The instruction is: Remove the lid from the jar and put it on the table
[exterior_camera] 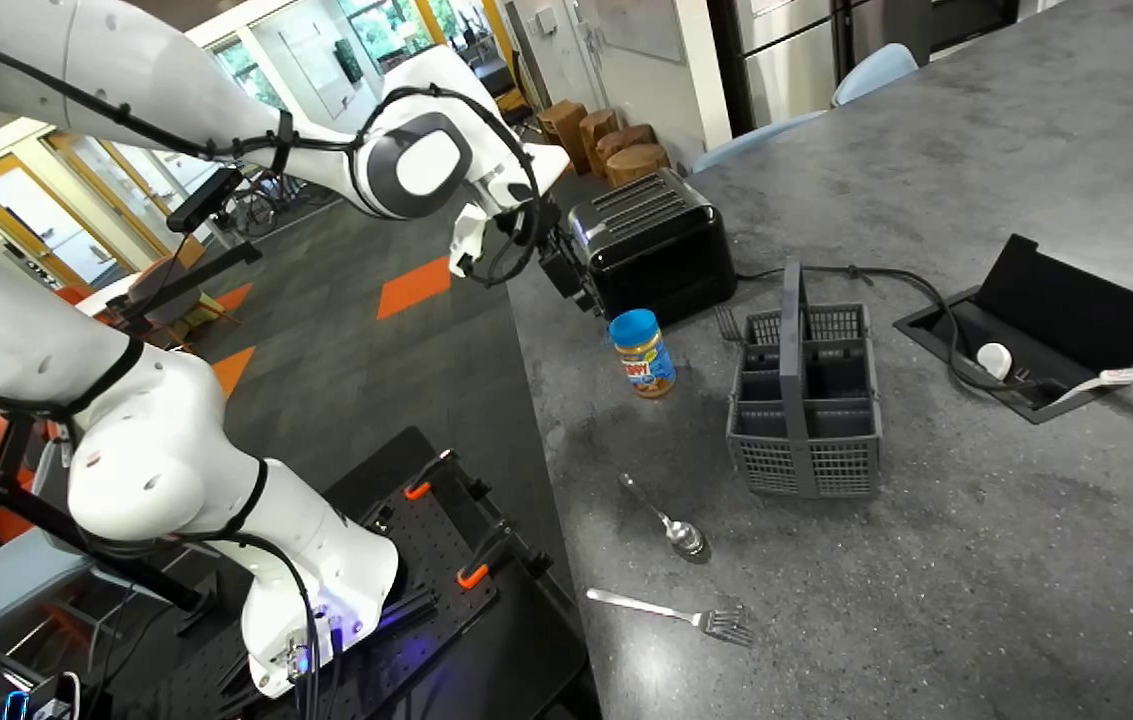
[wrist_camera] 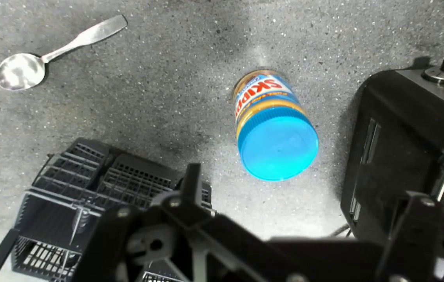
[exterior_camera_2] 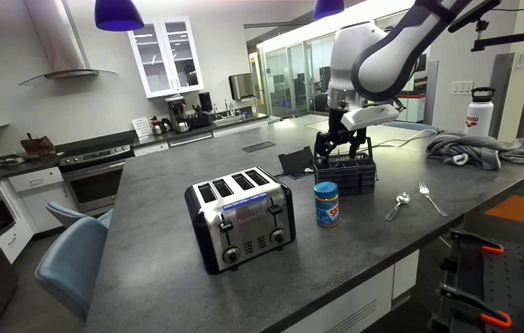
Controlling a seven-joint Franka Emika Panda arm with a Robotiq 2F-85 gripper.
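Note:
The jar (exterior_camera: 648,370) stands upright on the dark-grey table (exterior_camera: 926,600), with the blue lid (exterior_camera: 634,327) on top. The jar (exterior_camera_2: 327,212) and lid (exterior_camera_2: 326,189) also show in an exterior view. In the wrist view the lid (wrist_camera: 280,147) faces the camera and the jar's label (wrist_camera: 263,92) is seen beyond it. My gripper (wrist_camera: 307,196) is open and empty, its fingers wide apart, with the lid ahead of the gap and not touched. In both exterior views the gripper (exterior_camera: 574,275) (exterior_camera_2: 339,156) is above the table, fingers pointing down in one of them.
A black and steel toaster (exterior_camera_2: 243,222) stands on one side of the jar, and a grey caddy with a tall handle (exterior_camera: 806,465) on another. A spoon (exterior_camera: 683,537) and fork (exterior_camera: 721,625) lie near the table edge. An open outlet hatch (exterior_camera: 1066,310) has cables.

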